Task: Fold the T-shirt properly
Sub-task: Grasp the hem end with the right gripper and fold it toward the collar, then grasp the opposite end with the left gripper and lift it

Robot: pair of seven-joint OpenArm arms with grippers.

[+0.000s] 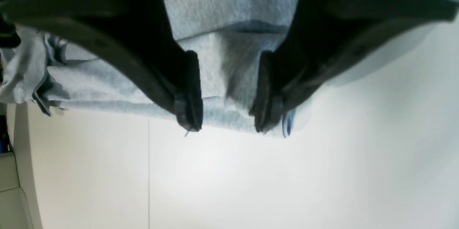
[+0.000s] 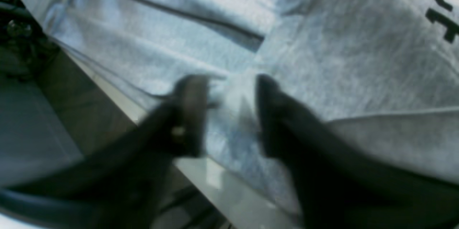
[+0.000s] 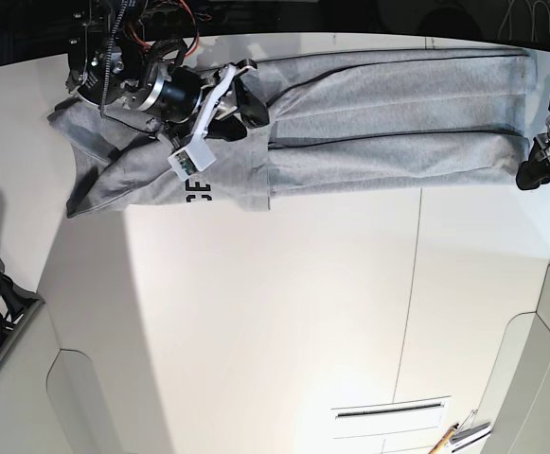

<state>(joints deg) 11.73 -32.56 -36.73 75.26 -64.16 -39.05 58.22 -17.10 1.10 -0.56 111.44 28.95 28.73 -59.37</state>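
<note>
White tabletop (image 3: 284,312) carries the T-shirt (image 3: 388,113) along its far edge, long axis running side to side. My right gripper (image 2: 229,114) hovers spread over the lettered end; my left gripper (image 1: 226,92) straddles the opposite hem, jaws apart, gripping nothing. All three views show the fold's seam.

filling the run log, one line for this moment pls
stage: mid-fold | T-shirt: long band on table | left gripper: open at hem | right gripper: open over cloth
</note>
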